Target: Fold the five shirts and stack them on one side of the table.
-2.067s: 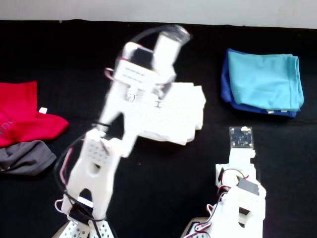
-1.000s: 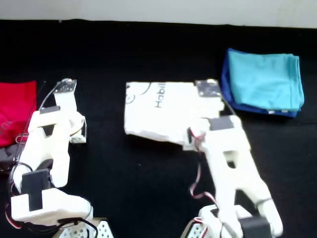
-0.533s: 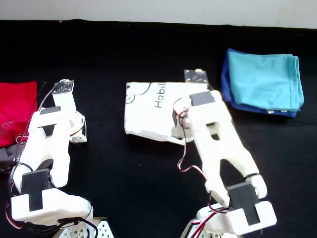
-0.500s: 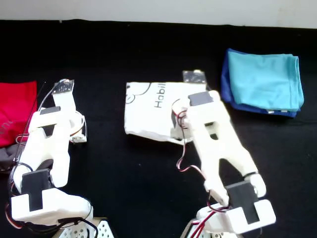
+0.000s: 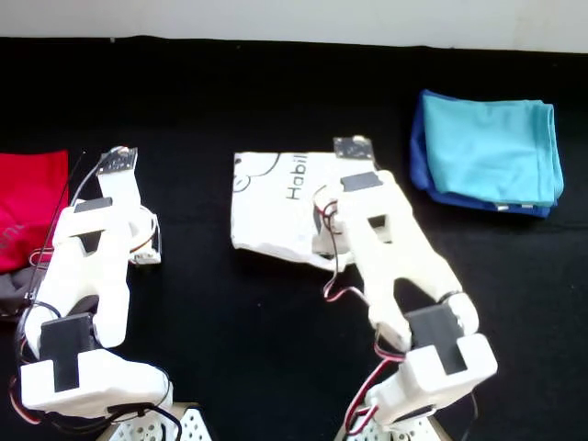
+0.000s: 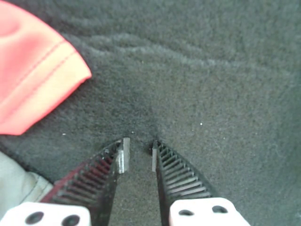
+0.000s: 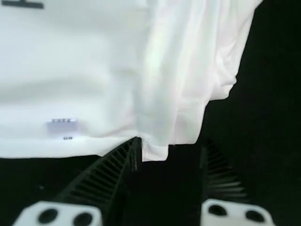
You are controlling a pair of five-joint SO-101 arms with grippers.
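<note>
Black felt covers the bench (image 5: 230, 92) edge to edge, w/ a pale wall strip (image 5: 294, 18) along the far side.

Centre: a folded white shirt (image 5: 276, 202) lies flat, dark lettering on top. The right arm (image 5: 395, 266) stretches over its right-hand part and hides that side from above.

The right pincer (image 7: 170, 148) sits at the shirt's hem, fingers wide apart. One fingertip (image 7: 135, 143) is at the hem and a loose corner of white cloth hangs into the gap btwn the two. Nothing is clamped.

Far right: a light-blue shirt (image 5: 491, 147), folded, on top of a dark-blue shirt (image 5: 421, 156) whose edge peeks out on the near and left sides. A strip of bare felt keeps this stack apart from the white shirt.

Left edge: a red shirt (image 5: 28, 207), unfolded and cut off by the frame. A grey shirt (image 5: 7, 294) sits just nearer, also cut off.

The left arm (image 5: 87, 276) stands beside them. The left pincer (image 6: 138, 153) points down at bare felt, fingers a narrow slit apart, gripping nothing. The red cloth is near it but not touching.

Open felt runs along the far side of the bench, btwn the red and white shirts, and across the near middle btwn the two arm bases.
</note>
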